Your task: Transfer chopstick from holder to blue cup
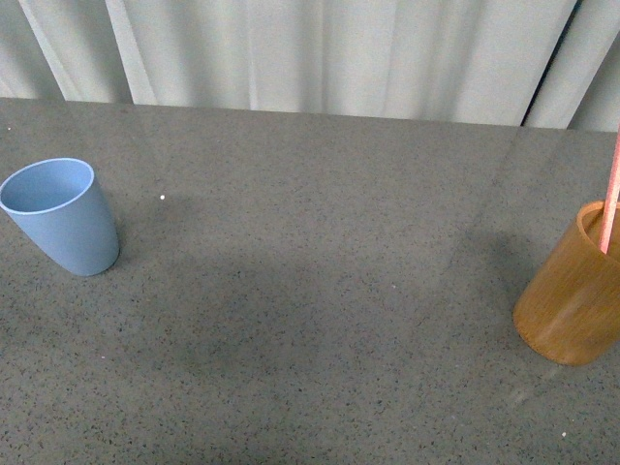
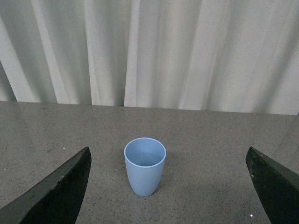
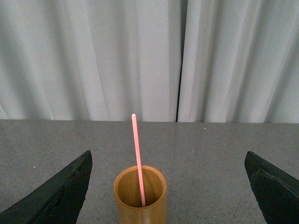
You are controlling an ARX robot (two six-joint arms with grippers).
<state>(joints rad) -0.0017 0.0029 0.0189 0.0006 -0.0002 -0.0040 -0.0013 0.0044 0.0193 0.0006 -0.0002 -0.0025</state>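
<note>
Grey speckled bench (image 1: 320, 291), pale curtain (image 1: 320, 48) along its far edge. Blue cup (image 1: 63, 218) upright toward the bench's left side, mouth open. Holder (image 1: 572, 300) upright, well apart, toward the right side. Chopstick (image 1: 609, 203) stands inside the holder, slightly tilted, its top well above the rim. Left gripper (image 2: 168, 150) spread wide, facing the cup. Right gripper (image 3: 168, 153) spread wide, facing the holder. Neither touches anything.
</note>
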